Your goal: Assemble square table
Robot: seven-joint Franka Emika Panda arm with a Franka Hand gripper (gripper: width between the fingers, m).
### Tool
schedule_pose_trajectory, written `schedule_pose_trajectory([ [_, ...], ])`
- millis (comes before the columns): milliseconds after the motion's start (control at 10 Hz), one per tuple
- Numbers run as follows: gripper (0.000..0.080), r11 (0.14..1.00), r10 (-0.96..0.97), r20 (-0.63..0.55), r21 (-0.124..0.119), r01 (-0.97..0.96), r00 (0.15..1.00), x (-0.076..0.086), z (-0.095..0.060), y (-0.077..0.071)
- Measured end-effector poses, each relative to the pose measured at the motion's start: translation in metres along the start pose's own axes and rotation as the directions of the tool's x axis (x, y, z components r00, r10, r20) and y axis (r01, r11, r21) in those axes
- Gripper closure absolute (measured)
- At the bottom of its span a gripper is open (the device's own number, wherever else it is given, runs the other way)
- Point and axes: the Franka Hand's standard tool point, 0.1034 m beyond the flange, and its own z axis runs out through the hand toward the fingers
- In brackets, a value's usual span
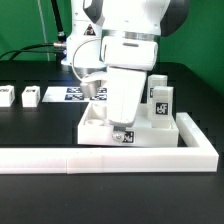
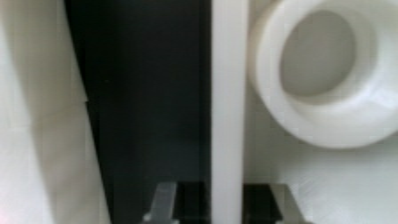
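The white square tabletop [image 1: 93, 124] lies in the corner of the L-shaped border bar. Two white legs [image 1: 160, 100] with tags stand upright on its far right part. My gripper [image 1: 118, 126] reaches down onto the tabletop's middle front, and the arm's white body hides most of the tray. In the wrist view a thin white rim [image 2: 228, 90] of the tabletop runs straight between my dark fingers [image 2: 169, 204], and my gripper [image 2: 221, 205] is shut on it. A round recess [image 2: 331, 66] of the tabletop shows beside the rim.
The long white border bar [image 1: 60, 158] runs along the front and turns back at the exterior view's right [image 1: 200, 140]. Two loose white legs [image 1: 30, 97] [image 1: 5, 97] lie at the exterior view's left. The marker board [image 1: 66, 93] lies to the right of them.
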Motion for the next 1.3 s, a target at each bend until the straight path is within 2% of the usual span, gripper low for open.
schedule_pose_trajectory([
  [200, 0.0735, 1.0, -0.011, -0.011, -0.006, 0.011, 1.0, 0.01, -0.001, 0.0],
  [300, 0.0735, 1.0, -0.027, -0.01, 0.004, 0.027, 1.0, 0.015, -0.002, 0.002],
  [600, 0.0735, 1.0, -0.028, -0.008, 0.004, 0.028, 1.0, 0.013, -0.001, 0.002],
  [1000, 0.0735, 0.958, -0.287, 0.017, 0.002, 0.287, 0.958, 0.006, 0.0, 0.003],
  [1300, 0.0736, 0.898, -0.441, 0.038, 0.005, 0.441, 0.897, 0.012, -0.003, 0.005],
])
